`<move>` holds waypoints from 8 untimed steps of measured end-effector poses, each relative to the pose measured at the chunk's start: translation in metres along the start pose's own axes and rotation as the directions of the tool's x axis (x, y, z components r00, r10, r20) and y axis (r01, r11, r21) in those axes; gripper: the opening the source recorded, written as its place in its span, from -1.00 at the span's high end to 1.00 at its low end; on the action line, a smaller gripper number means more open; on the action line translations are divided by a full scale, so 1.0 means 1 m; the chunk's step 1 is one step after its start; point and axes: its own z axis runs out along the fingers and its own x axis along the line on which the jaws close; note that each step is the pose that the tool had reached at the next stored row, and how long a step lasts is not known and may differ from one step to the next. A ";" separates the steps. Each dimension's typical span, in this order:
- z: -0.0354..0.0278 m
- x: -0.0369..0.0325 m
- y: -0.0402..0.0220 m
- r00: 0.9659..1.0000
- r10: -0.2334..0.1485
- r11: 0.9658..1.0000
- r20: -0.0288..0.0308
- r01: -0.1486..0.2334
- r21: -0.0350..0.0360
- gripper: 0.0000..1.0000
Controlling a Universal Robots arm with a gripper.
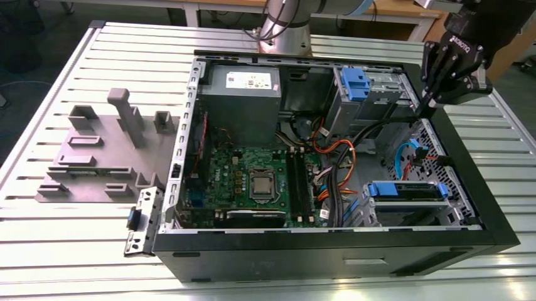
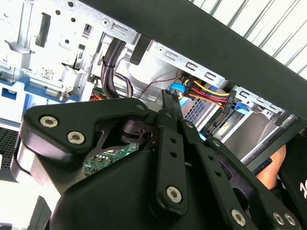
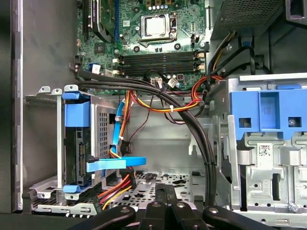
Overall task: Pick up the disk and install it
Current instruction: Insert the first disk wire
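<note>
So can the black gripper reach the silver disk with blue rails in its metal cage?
Probably yes. The black gripper hangs over the open black computer case, and the silver disk with blue rails looks uncovered from above. The thin blue cable beside it might get in the way.

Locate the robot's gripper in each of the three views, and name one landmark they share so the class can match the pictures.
Exterior view: the gripper hangs at the exterior view's right, tips just inside the computer case.
Second wrist view: the gripper points toward the red-and-yellow cables.
First wrist view: the gripper sits over the perforated floor.
Shared landmark: the blue bay bracket.
</note>
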 end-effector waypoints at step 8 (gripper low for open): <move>0.0005 0.0035 -0.0002 1.000 0.000 1.000 0.000 0.000 0.000 0.79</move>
